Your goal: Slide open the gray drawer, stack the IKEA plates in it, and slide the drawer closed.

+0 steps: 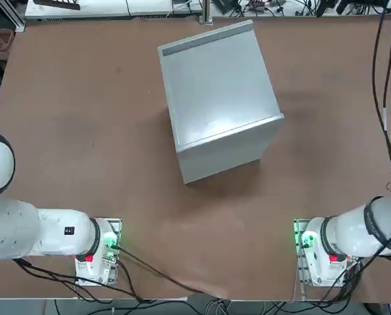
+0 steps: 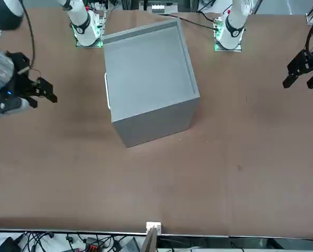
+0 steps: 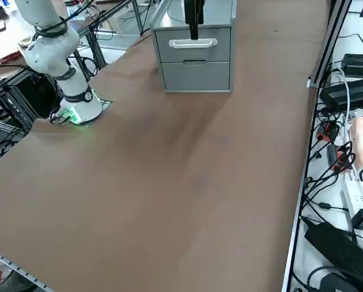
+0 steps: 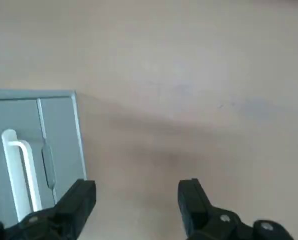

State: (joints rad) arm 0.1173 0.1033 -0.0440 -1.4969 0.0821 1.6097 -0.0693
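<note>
Gray cabinet (image 1: 218,98) stands mid-worktop (image 1: 84,164); gray drawer (image 3: 193,44) shut flush, white handle (image 3: 193,43) on front. Right gripper (image 4: 136,202) hovers above bare worktop beside cabinet's front, fingers (image 4: 79,200) spread wide, holding nothing. Plates not visible.

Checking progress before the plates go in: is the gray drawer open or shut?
Shut. In the right side view the gray drawer sits flush in the cabinet; the right gripper hangs open, apart from it.
</note>
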